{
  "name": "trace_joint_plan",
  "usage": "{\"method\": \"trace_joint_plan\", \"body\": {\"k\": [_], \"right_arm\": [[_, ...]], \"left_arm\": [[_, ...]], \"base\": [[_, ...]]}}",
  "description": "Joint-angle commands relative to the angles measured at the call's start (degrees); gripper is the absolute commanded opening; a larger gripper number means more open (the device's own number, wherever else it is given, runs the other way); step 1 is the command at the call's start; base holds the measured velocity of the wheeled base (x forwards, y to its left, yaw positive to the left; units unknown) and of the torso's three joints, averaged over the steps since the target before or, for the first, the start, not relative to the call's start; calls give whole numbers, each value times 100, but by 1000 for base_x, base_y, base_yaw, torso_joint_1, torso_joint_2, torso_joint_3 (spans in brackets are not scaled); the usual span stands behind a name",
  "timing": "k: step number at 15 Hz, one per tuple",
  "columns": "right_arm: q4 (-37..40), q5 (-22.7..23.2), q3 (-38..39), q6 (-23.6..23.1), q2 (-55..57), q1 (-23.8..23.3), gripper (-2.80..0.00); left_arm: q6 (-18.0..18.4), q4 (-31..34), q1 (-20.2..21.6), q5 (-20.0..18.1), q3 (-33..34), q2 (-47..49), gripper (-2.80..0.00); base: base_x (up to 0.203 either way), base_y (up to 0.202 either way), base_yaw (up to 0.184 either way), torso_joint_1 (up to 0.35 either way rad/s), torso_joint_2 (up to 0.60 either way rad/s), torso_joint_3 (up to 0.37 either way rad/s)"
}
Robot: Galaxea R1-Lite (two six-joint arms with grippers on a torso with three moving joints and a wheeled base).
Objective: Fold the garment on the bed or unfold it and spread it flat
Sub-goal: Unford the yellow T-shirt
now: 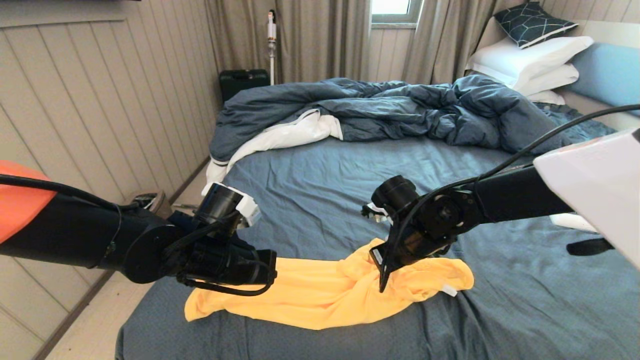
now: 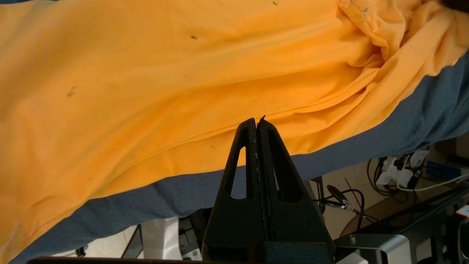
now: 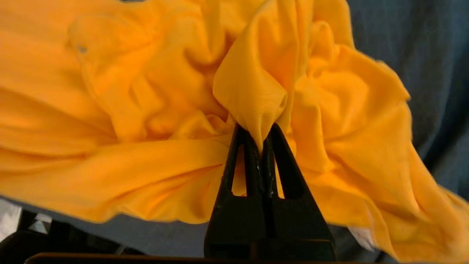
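The yellow-orange T-shirt lies crumpled in a long band across the near part of the bed's slate-blue sheet. My right gripper points down at its right half and is shut on a raised fold of the fabric, which bunches up between the fingertips. My left gripper hangs just over the shirt's left half, near its edge towards the foot of the bed. It is shut, and nothing shows between its fingers. In the head view the left gripper sits at the shirt's left part.
A rumpled dark blue duvet with white lining fills the far half of the bed. White pillows lean on the headboard at the far right. The bed's left edge and the floor lie under my left arm.
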Motion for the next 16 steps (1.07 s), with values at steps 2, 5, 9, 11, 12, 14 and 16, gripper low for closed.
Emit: {"method": "trace_joint_plan", "body": {"k": [2,5,9,11,12,14,16], "right_arm": [[-8,-5,810,18,-764,28,-280],[-32,5,1953,63,-1473,153,-280],[-145,31,3340,226,-2276,361,-280],[-422,33,3973,273,-2379,480,-280],[-667,33,4210,281,-2371,501,-280],[-1154,31,4480,287,-2331,515,-280],[-1227,25,4610,278,-2339,549,0]], "left_arm": [[-17,-2,0,-6,-19,9,-280],[-17,-2,0,-6,-1,0,-280],[-8,-2,-2,-6,-27,-9,-280],[0,-2,0,2,-36,-9,-280],[1,-2,-6,3,-36,-9,-280],[1,-2,0,3,-30,-3,-280],[1,-2,0,3,-16,9,-280]], "base": [[0,0,0,0,0,0],[0,0,0,0,0,0],[0,0,0,0,0,0],[0,0,0,0,0,0],[0,0,0,0,0,0],[0,0,0,0,0,0],[0,0,0,0,0,0]]}}
